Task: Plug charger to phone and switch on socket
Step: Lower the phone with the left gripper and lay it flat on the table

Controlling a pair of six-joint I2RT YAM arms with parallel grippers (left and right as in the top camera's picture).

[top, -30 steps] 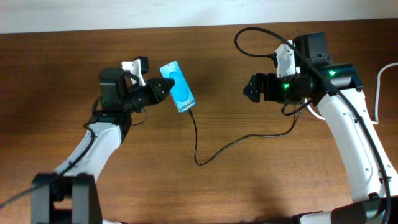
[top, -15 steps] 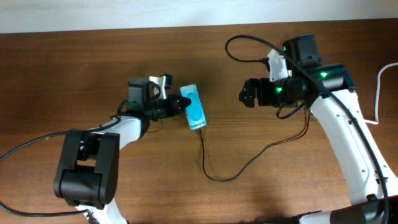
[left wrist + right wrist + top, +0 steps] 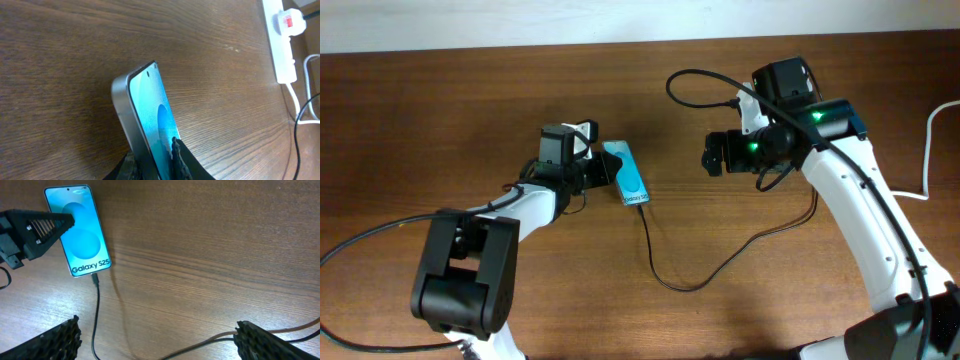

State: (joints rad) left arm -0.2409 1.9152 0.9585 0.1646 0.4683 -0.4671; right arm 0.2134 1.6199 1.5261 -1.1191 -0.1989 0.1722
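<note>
The slim, rigid, cyan-screened smartphone [image 3: 633,180] sits mid-frame on the brown wooden tabletop [image 3: 440,100]. It is likely slick and fragile, best held by its edges. The limp, thin black charger cable [image 3: 655,262] meets its lower end. The left arm [image 3: 535,200] stretches low, jaws opening slightly at the smartphone. The right arm [image 3: 850,195] hovers to the right, jaws spread wide.

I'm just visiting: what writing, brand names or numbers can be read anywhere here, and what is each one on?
"Galaxy S25": dark letters at the lower end of the phone screen, clear in the right wrist view.
The same print in the overhead view: blurry, but just readable.
On the socket and its red switch: no legible marking.
</note>
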